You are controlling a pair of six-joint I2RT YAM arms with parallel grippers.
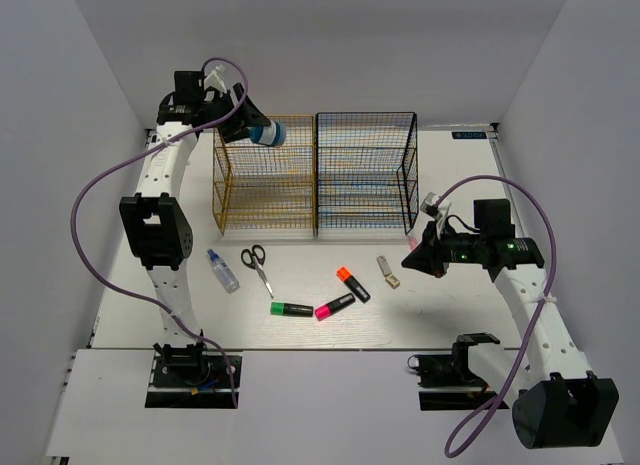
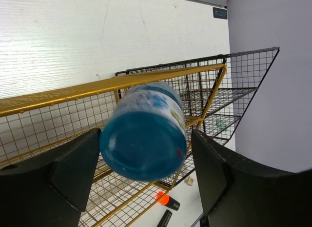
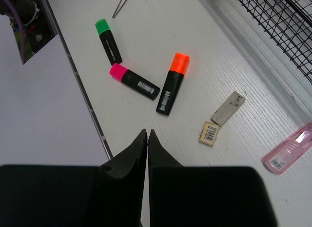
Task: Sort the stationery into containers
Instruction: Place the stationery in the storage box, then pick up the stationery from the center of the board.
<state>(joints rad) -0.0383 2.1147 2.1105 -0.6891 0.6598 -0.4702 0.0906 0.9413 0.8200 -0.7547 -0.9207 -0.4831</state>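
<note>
My left gripper (image 1: 255,132) is high over the back left corner of the golden-yellow rack (image 1: 228,190). The blue round tub (image 2: 144,139) sits tilted between its wide-apart jaws, against the left finger with a gap to the right finger (image 2: 214,163). The black rack (image 1: 410,185) stands to the right of the golden one. My right gripper (image 3: 147,133) is shut and empty above the table, right of the beige pieces (image 3: 222,117). Green (image 3: 108,40), pink (image 3: 134,80) and orange (image 3: 173,83) highlighters lie on the table. The scissors (image 1: 257,265) lie left of them.
A small clear bottle with a blue cap (image 1: 223,270) lies left of the scissors. A pink piece (image 3: 291,149) lies near the black rack's front. White walls close in the table on three sides.
</note>
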